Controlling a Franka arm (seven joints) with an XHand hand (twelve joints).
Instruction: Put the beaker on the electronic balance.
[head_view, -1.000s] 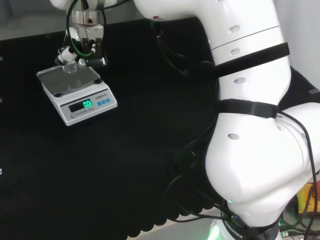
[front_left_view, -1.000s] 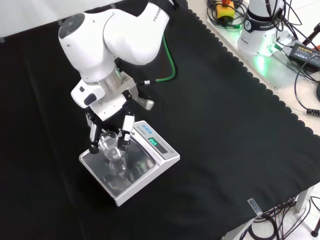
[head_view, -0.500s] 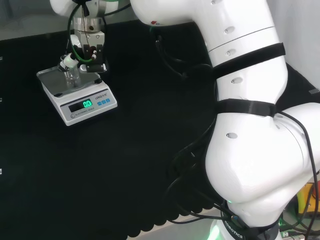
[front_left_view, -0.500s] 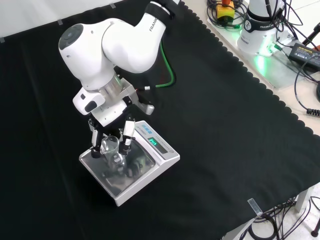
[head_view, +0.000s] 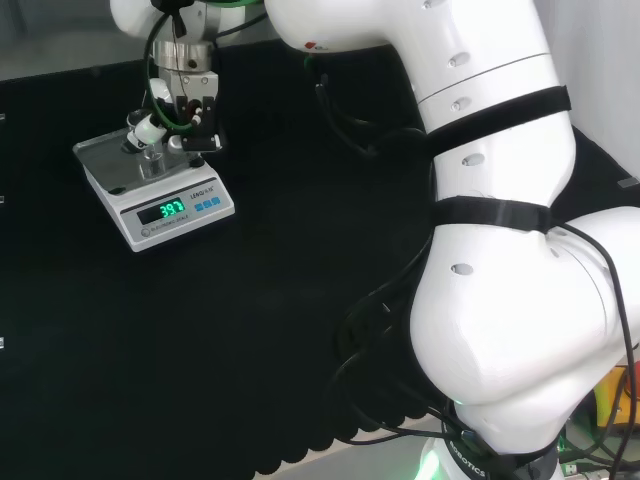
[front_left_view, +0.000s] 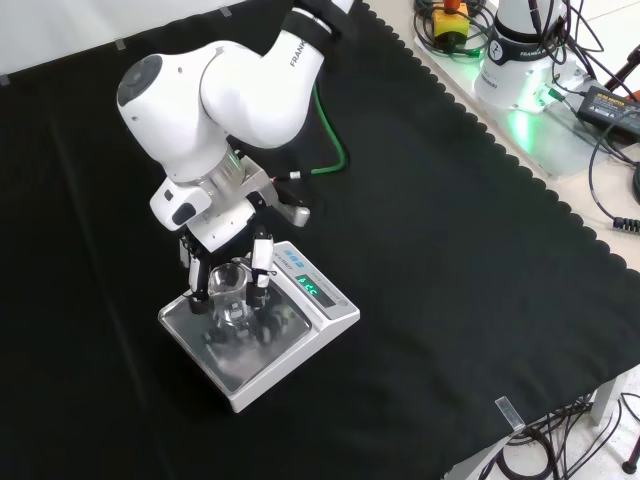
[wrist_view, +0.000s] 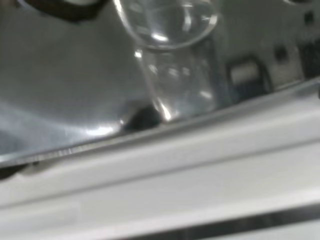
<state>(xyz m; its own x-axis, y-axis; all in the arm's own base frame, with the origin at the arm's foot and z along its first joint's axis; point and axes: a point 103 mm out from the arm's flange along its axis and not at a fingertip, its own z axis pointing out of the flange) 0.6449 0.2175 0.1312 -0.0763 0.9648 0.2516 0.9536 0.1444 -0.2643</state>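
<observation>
Beaker (front_left_view: 231, 296) sits upright on the steel pan of the electronic balance (front_left_view: 262, 335); the base looks to be touching the pan. In the front view it stands toward the pan's far side, just beside the display strip's left end. In the head view the beaker (head_view: 151, 158) is on the pan's right half, the balance (head_view: 155, 190) at the far left of the counter (head_view: 250, 330).

Hand (front_left_view: 228, 262) comes straight down over the beaker from the view's top. Black-tipped fingers (front_left_view: 199, 290) bracket it, one on the left and one on the right of the glass in the front view, curled round the upper wall. The fingers are opening, so the hand is releasing the beaker. In the head view the hand (head_view: 178, 105) sits directly above the glass, with fingertips at rim height on both sides.

Wrist view: clear beaker (wrist_view: 175, 60) close up, rim toward the camera, base against the brushed pan (wrist_view: 65, 100), the white housing edge of the balance just beyond it.

Balance display is lit green. Black cloth around the balance carries no other ware that I can make out.
</observation>
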